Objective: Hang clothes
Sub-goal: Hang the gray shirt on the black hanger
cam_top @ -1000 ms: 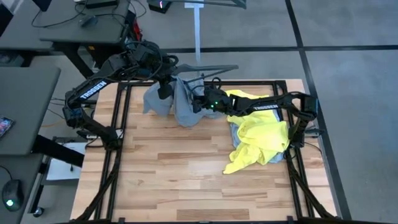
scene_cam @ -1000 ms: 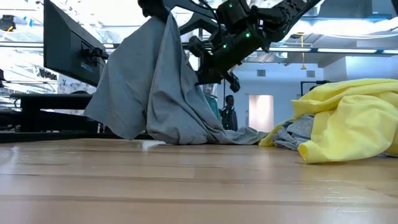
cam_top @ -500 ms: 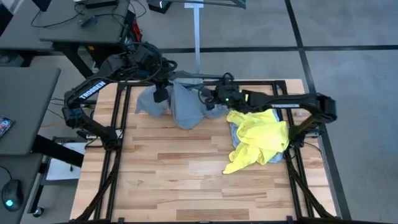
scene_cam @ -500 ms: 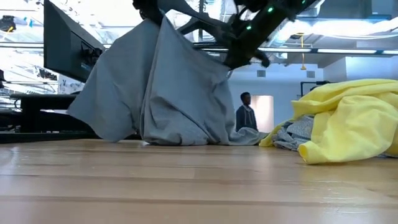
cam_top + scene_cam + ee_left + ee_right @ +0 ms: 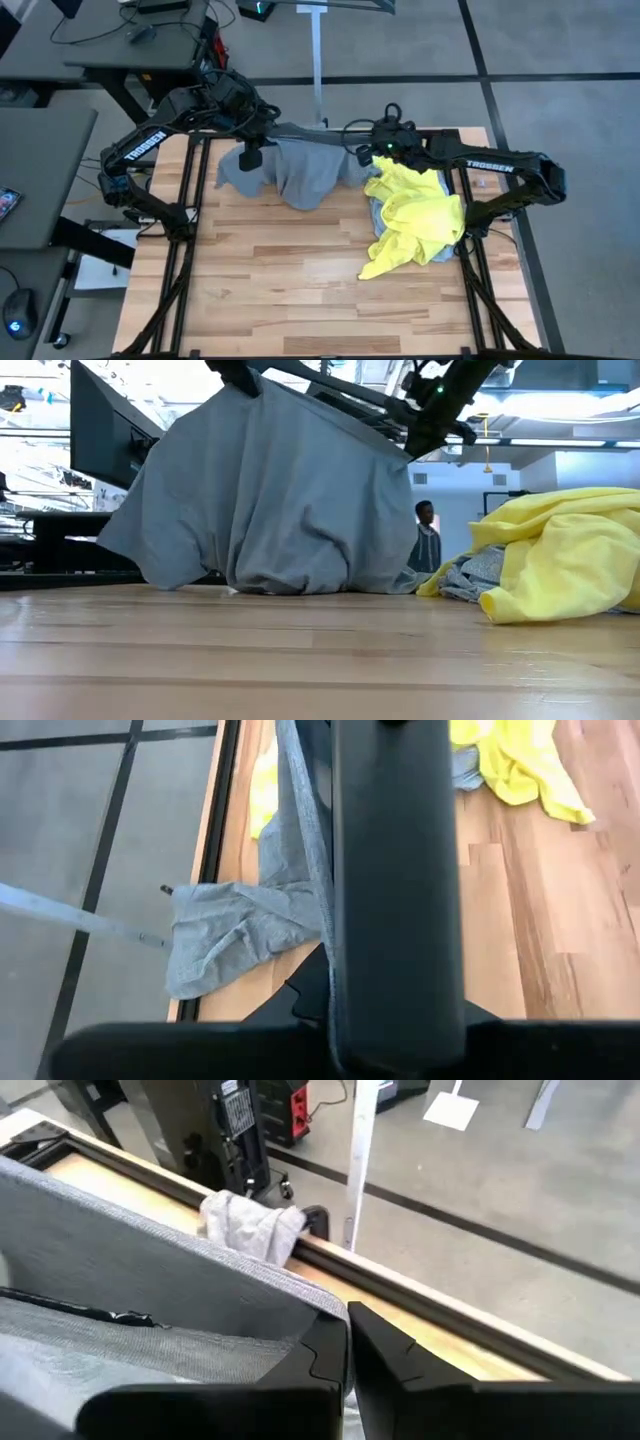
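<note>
Left gripper: I see my left gripper [image 5: 248, 152] raised over the far left part of the wooden table [image 5: 300, 290], its fingers pinched nearly together on one upper edge of the soft grey T-shirt [image 5: 300, 175].
Right gripper: my right gripper [image 5: 372, 152] is up too, a little lower than the left one and well apart from it, fingers fully closed on the opposite upper edge of the grey shirt [image 5: 150, 1290].
Grey T-shirt: it stretches taut between my two grippers; in the low view the cloth [image 5: 270, 500] hangs down from both grips in a wide sheet and its lower hem rests on the table.
Hanger: a thin black bar [image 5: 330, 395] runs along the shirt's top edge between the grippers; I cannot tell how it sits in the fabric.
Neon-yellow T-shirt: the bright crumpled heap [image 5: 415, 220] lies on the table just below and beside my right gripper, untouched.
Pale shirt: a pale blue-grey bundle [image 5: 475, 575] peeks out under the yellow heap.
Background: a person [image 5: 427, 545] stands in the room beyond the table.
</note>
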{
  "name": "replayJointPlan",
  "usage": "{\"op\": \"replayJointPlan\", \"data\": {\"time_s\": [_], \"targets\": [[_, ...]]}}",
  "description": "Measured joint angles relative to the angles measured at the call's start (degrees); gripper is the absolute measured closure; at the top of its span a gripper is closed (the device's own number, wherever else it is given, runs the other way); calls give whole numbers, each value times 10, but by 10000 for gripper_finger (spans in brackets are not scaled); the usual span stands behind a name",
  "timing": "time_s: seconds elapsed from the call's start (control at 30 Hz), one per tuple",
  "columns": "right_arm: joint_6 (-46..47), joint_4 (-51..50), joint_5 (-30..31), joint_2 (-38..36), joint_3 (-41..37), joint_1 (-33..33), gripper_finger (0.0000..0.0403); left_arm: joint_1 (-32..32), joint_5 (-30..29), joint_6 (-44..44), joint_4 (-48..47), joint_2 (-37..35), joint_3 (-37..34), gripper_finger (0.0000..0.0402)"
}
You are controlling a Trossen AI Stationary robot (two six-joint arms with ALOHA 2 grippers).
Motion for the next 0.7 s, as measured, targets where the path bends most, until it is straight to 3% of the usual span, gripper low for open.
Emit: {"op": "replayJointPlan", "data": {"time_s": [0.27,0.7], "targets": [[-26,-19,-13,-43,1,-9,403,3,-48,-6,-53,3,-2,374],[-27,-31,-58,-74,0,4,403,6,-102,-43,-3,3,-2,374]]}}
